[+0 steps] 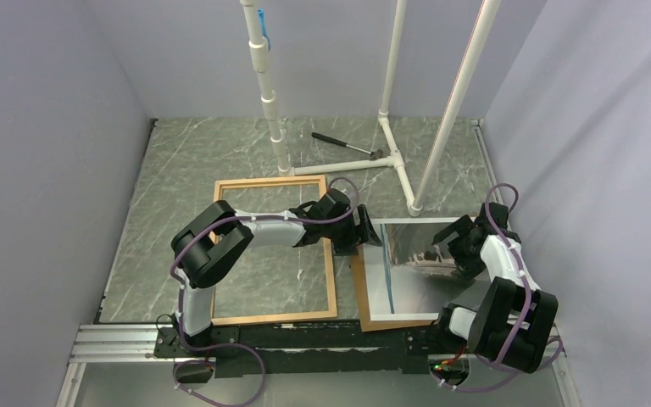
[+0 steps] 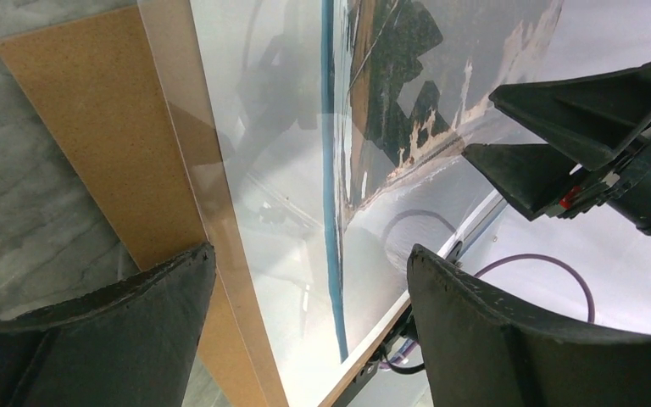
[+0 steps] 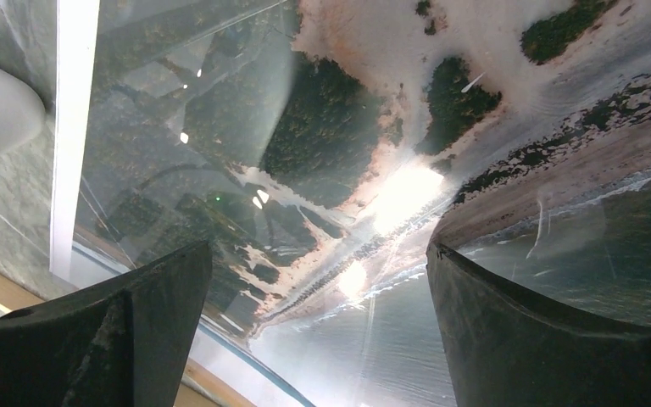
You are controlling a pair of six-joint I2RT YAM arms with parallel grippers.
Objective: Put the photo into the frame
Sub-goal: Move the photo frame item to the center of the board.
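Right of light-wood frame [image 1: 331,280]: glossy rectangular photo [image 1: 415,273] over brown board [image 2: 93,127]; left gripper [image 2: 307,264], right gripper [image 3: 318,254] gaping.

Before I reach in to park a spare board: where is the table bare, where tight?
Bare marble lies left of the frame, up to the wall, and in the far left corner. Crowded: the gap between frame and photo, where the left gripper hangs; hammer and pipe stand fill the far middle.
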